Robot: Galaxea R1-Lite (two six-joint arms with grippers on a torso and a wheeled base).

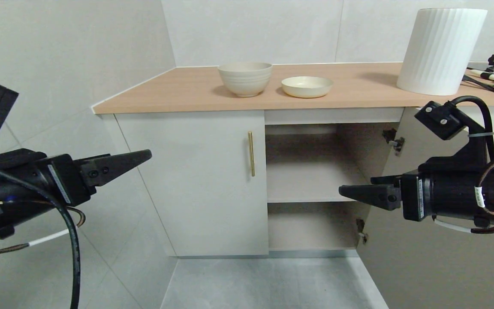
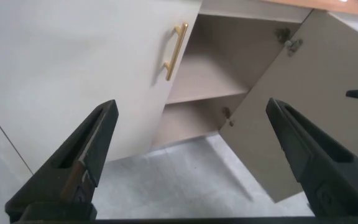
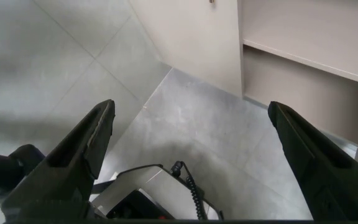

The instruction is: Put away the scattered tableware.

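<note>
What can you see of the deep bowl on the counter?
The bowl is cream, matte, ceramic-looking and deep, with faint horizontal ridges below the rim. It stands upright on the wooden countertop, above the closed cabinet door, left of the shallow dish and apart from it. Its bottom inside is hidden. Nothing but the countertop touches it.
</note>
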